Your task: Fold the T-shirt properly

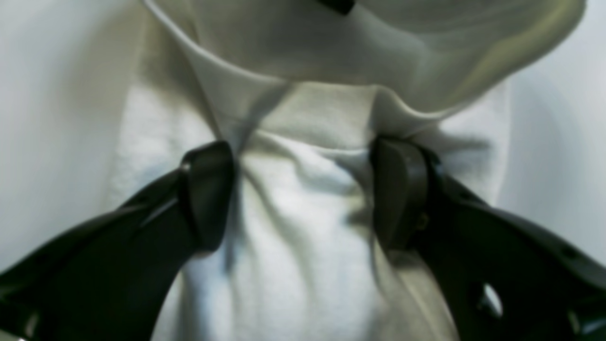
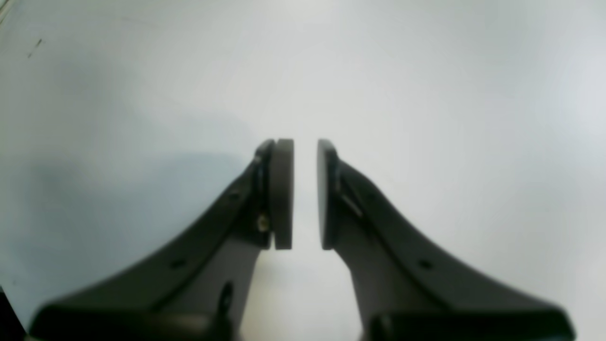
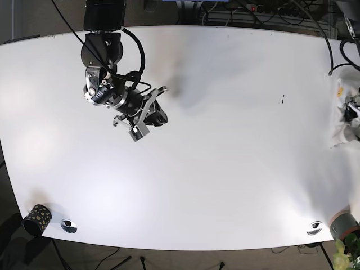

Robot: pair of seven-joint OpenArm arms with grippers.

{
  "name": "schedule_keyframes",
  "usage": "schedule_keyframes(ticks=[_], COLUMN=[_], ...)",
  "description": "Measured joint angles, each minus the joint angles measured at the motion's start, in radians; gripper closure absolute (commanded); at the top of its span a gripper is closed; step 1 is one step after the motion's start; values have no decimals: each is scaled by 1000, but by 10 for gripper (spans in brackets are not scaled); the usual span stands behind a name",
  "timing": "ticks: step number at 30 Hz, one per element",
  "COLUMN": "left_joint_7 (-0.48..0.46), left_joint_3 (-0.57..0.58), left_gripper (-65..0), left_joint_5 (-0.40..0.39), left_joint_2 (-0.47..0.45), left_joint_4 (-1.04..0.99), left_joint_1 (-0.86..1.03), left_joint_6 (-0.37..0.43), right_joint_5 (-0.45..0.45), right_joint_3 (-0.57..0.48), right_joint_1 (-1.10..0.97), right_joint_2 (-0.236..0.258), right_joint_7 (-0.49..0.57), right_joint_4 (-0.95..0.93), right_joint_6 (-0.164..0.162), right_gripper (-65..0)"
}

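Between left end effector (image 1: 303,194): T-shirt (image 1: 303,246).

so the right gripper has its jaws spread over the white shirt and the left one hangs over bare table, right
The arms are swapped. The left wrist view shows the left gripper with its jaws spread over the white T-shirt, fabric bunched between them. The right wrist view shows the right gripper over bare table, jaws slightly apart and holding nothing.

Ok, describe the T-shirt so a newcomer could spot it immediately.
Start from the big white table and go to its far right edge in the base view. There, a crumpled white T-shirt sits half out of frame. Close up, it is bunched, creased fabric between the fingers of the left gripper, the only soft thing around.
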Motion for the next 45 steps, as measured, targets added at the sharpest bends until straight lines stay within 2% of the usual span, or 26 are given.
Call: schedule_keyframes(ticks=[7,12,19,23,27,33,37,39,41,43,45], left_joint_7=[25,43,38,39,44,46,32,-44,-153,-225,-253], left_joint_3=[-3,-113,-156,-158,-163,-153,-161,-167,-178,-182,-182], left_gripper=[-415,-415,-414,-403,-372,-369,-369,-369,-369,-369,-369], left_joint_5=[33,46,38,39,50,50,101,140,201,239,303], left_joint_2=[-50,-56,-56,-43,31,187,288,357,420,491,542], left_joint_4=[-13,29,180,312,440,584,700,760,799,821,850], left_joint_1=[7,28,33,80,116,150,176,211,252,302,346], left_joint_6=[5,-58,-99,-102,-68,77,120,134,168,197,199], right_joint_5=[-4,-5,-5,-19,-133,-312,-418,-443,-467,-489,-487], right_joint_3=[0,0,0,0,0,1,3,21,50,84,110], right_joint_1=[-27,-42,-66,-85,-97,-135,-167,-186,-192,-188,-190], right_joint_2=[-1,-1,6,30,33,17,-6,-6,-6,-2,3], right_joint_7=[2,1,3,3,27,237,378,507,618,715,785], right_joint_4=[36,66,131,167,174,152,109,85,45,-1,-35], right_joint_6=[0,0,0,0,0,-3,-86,-117,-175,-217,-226], right_gripper=[-73,-73,-73,-73,-73,-73,-73,-73,-73,-75,-75])
